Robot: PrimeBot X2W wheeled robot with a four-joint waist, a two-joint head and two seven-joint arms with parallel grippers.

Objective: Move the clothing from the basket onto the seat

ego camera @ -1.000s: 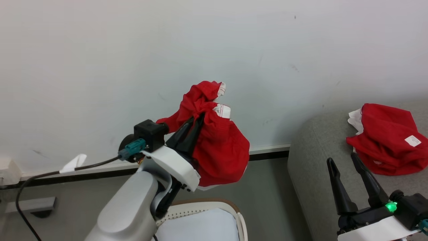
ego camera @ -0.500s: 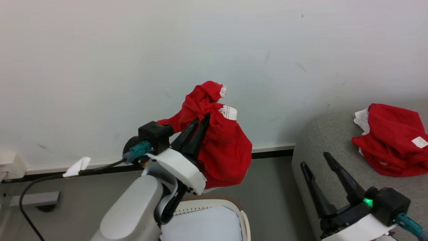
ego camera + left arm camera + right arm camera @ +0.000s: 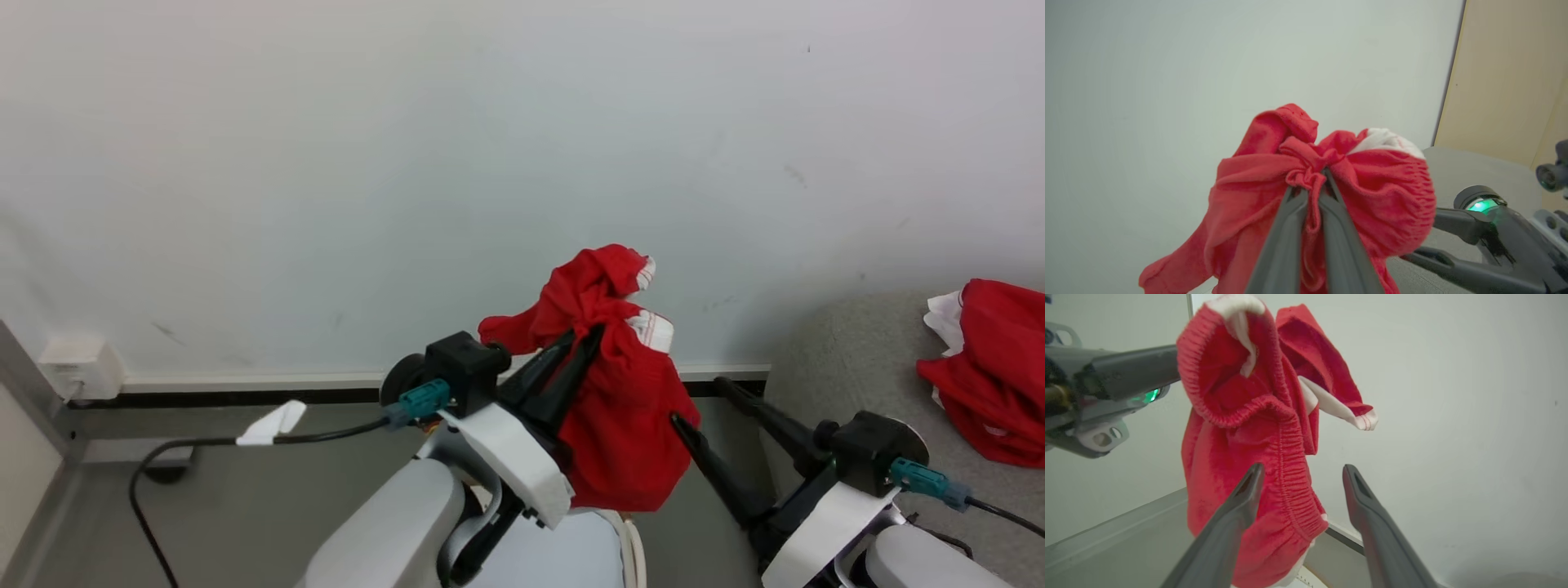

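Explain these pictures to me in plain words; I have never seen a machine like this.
This is a wheeled robot with two arms, each ending in a two-fingered gripper. The picture showing both arms comes from a camera on its head. The other two come from cameras on its wrists. The left gripper is shut on a red garment, held in the air with the basket showing just below it. The right gripper is open beside the garment and holds nothing. A second red garment lies on the grey sofa at the right.
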